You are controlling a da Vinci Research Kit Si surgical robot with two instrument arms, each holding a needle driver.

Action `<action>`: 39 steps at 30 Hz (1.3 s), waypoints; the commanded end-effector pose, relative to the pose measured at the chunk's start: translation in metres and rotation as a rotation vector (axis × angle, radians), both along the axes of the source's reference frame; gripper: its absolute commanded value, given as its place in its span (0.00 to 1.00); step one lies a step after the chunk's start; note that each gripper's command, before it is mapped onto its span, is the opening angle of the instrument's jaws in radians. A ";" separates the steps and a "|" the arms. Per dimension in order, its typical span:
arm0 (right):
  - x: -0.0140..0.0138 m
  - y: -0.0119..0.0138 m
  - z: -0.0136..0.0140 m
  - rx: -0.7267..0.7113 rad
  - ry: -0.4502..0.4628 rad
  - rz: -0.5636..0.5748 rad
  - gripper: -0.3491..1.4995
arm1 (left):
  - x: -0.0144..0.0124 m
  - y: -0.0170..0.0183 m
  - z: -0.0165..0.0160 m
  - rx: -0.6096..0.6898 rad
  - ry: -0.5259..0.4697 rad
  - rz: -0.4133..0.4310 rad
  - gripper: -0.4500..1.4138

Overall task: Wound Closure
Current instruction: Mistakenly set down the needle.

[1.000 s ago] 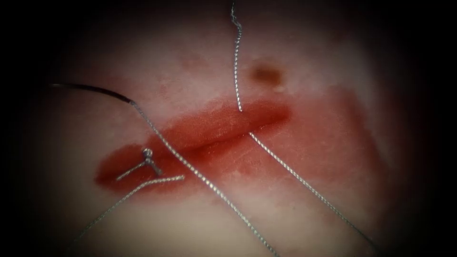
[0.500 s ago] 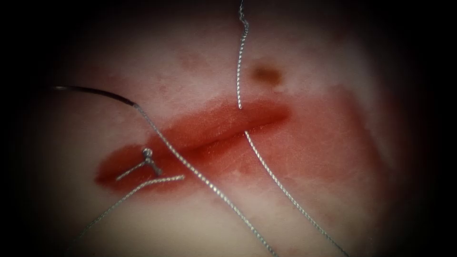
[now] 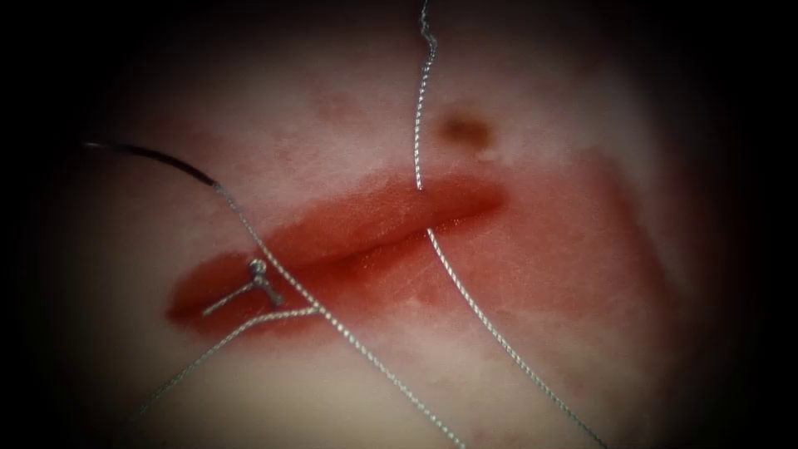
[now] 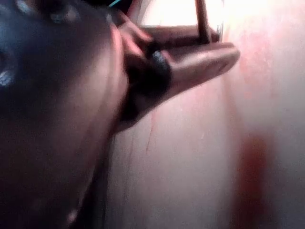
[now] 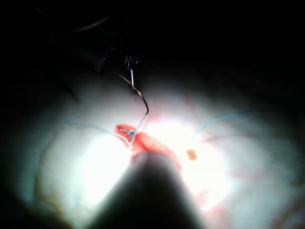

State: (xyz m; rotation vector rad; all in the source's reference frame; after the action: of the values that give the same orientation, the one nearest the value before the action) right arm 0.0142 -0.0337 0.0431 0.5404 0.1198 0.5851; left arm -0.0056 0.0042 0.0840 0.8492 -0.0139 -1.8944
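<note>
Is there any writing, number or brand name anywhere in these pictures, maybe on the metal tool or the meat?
None: no word, number, label or sign can be read anywhere.
The tissue, the thread and the knot by the cut are unmarked.
The dark needle carries no marking.
The left tool bears no lettering that can be made out.
</note>
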 end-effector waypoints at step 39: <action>0.0076 0.0013 0.0011 -0.149 0.114 0.011 0.86 | -0.0071 0.0063 -0.0115 -0.700 -0.030 0.633 0.99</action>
State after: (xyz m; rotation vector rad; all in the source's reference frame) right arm 0.0205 -0.0331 0.0445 0.4310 0.2654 0.5508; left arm -0.0136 0.0091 0.0722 0.3432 -0.4017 -1.1073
